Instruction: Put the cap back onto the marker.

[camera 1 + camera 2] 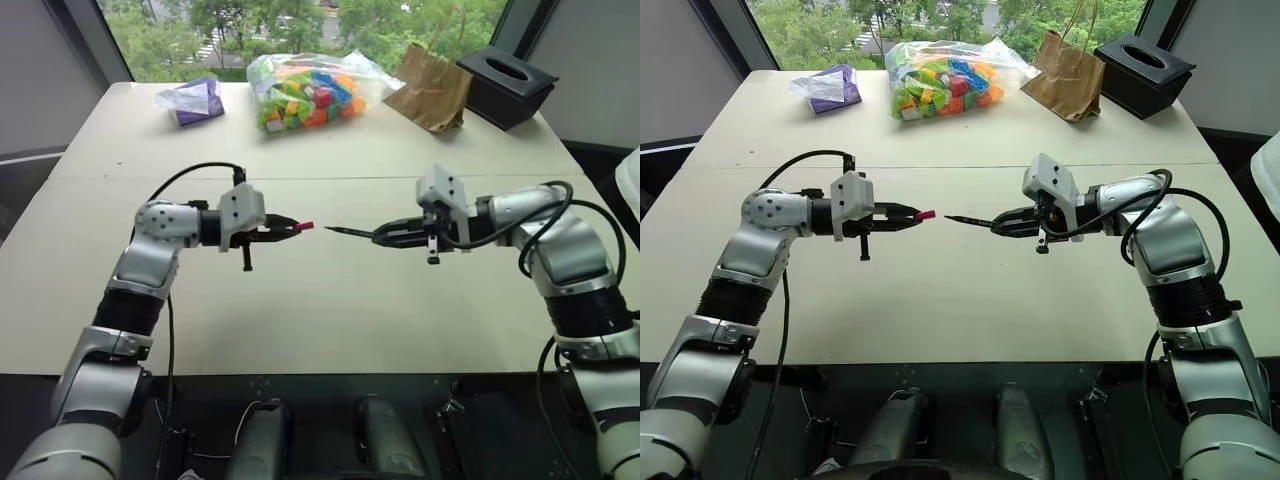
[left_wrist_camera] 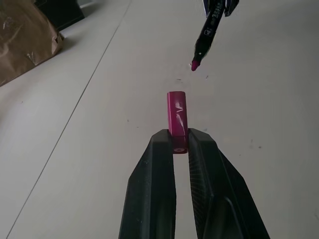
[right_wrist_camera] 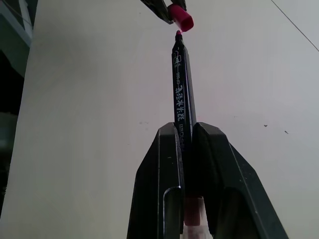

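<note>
The left hand is clamped on the cap, its two fingers pinching the closed end so that most of the cap sticks out past the fingertips with the open mouth facing away from the hand. That leaves the mouth clear to receive the tip. The right hand is closed on the marker, gripping the barrel well back from the point, so a long stretch of barrel and the pink tip reach out ahead of the fingers toward the other hand.

Both hands hang above the surface, facing each other, cap and marker held roughly level and nearly in one line. The marker tip is near the cap's mouth but apart from it; a small gap shows between them in the head views. From the right wrist view the tip sits just beside the cap, slightly off its centre, so I judge the axes are not quite matched.

The step in hand looks like the final lining-up before insertion. The next move calls for a small correction across the line, then bringing the hands together along it. With so short a hold on the cap, a push off-centre could tip it between the fingers.

Beyond the hands lie a bag of blocks, a paper bag and a black box, all well apart.
</note>
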You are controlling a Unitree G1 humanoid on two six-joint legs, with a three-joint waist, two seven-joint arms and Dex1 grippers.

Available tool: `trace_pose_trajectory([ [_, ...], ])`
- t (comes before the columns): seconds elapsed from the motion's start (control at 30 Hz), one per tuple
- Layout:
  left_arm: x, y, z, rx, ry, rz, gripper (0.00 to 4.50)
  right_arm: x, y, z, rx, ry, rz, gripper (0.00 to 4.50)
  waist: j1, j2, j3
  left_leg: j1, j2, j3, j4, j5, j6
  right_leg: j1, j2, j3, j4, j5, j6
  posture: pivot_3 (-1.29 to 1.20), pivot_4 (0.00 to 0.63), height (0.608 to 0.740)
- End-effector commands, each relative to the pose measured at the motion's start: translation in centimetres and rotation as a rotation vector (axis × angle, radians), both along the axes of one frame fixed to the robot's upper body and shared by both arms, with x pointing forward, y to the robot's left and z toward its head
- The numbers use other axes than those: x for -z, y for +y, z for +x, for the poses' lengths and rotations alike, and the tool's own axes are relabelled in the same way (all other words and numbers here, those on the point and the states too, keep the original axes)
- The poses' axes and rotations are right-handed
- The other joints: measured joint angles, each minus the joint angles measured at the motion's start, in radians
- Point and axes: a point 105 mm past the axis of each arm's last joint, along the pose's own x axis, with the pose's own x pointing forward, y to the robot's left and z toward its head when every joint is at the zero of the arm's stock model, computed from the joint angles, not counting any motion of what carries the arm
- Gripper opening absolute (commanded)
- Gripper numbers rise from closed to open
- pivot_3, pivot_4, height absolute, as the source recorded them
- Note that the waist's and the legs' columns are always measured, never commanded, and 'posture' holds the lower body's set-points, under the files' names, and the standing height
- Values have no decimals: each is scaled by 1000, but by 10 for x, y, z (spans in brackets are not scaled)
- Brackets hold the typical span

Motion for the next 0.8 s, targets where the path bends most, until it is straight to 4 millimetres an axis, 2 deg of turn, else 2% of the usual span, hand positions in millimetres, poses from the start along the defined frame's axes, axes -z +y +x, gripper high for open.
trace_pose_trajectory([
  [0.03, -16, -9, -4, 48, -62, -9, 0, -14, 8, -5, -44, -48, 14, 39, 0, 0, 0, 0, 0, 0, 0, 0, 0, 0, 0, 0, 0, 0, 0, 0, 150, 740],
  [0.3, -13, -17, -10, 101, -54, 5, 0, -13, 8, -4, -40, -50, 11, 39, 0, 0, 0, 0, 0, 0, 0, 0, 0, 0, 0, 0, 0, 0, 0, 0, 150, 740],
  [0.8, -5, -9, -10, 85, -45, 43, 0, -17, -10, 0, 9, -62, -20, 39, 0, 0, 0, 0, 0, 0, 0, 0, 0, 0, 0, 0, 0, 0, 0, 0, 150, 740],
])
